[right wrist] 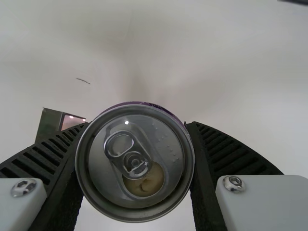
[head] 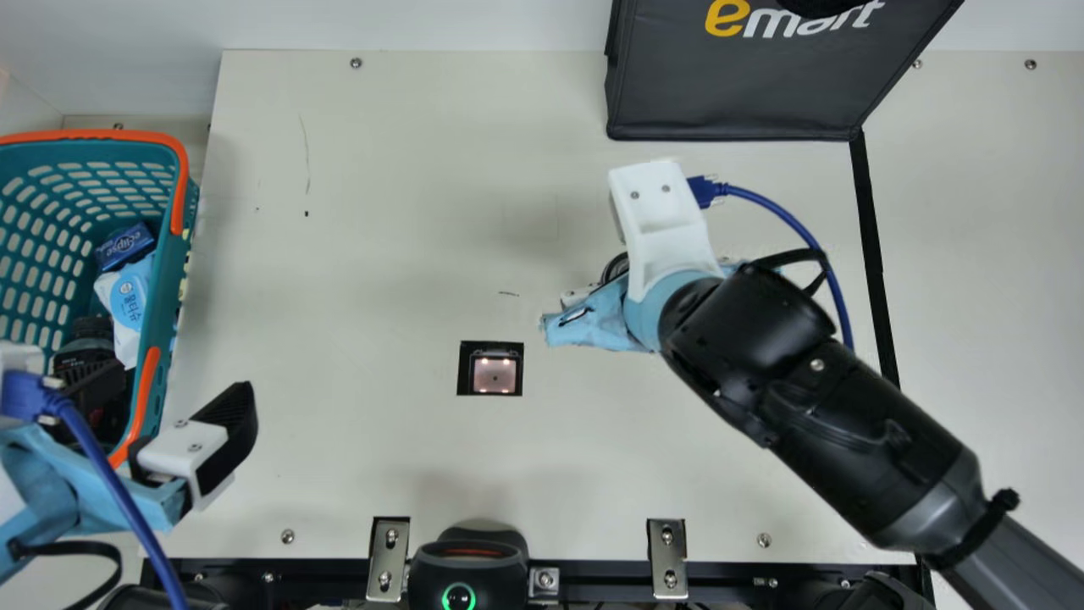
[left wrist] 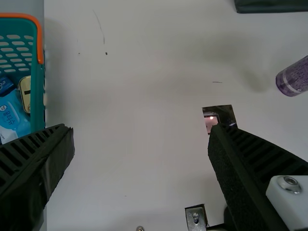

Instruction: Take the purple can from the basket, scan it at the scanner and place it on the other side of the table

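Bag bears lettering; right hand holds purple can.

Purple can, silver lid, held nr scanner

The cream table holds a scanner and black bag.

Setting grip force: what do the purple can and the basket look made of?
Purple can: metal, probably aluminium; silvery, shiny end with a pull tab. Basket: likely moulded plastic, smooth with a soft sheen; evenly slotted teal walls.
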Robot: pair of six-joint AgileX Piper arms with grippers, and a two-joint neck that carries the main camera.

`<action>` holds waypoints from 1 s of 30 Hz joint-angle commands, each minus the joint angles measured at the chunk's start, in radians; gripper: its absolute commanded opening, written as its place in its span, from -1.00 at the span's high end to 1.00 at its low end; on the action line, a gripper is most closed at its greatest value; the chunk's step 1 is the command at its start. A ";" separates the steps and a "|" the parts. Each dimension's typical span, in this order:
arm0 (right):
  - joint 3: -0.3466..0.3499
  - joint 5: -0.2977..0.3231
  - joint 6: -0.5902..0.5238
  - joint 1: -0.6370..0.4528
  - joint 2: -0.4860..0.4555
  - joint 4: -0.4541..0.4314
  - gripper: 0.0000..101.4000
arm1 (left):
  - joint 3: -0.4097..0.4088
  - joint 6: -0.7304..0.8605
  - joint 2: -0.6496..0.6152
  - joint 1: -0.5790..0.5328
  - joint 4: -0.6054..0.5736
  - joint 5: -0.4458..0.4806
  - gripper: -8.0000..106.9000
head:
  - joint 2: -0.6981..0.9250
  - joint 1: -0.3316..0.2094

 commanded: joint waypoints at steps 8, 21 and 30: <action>-0.026 0.010 -0.140 -0.138 -0.050 0.081 1.00 | 0.000 0.000 0.000 0.000 0.000 0.000 -0.71 | -0.210 -0.029; 0.068 0.015 -0.659 -0.639 -0.197 0.367 1.00 | 0.000 0.000 0.000 0.000 0.000 0.000 -0.71 | -0.349 -0.029; 0.049 0.069 -1.063 -1.038 -0.155 0.533 1.00 | 0.000 0.000 0.000 0.000 0.000 0.000 -0.71 | -0.349 -0.029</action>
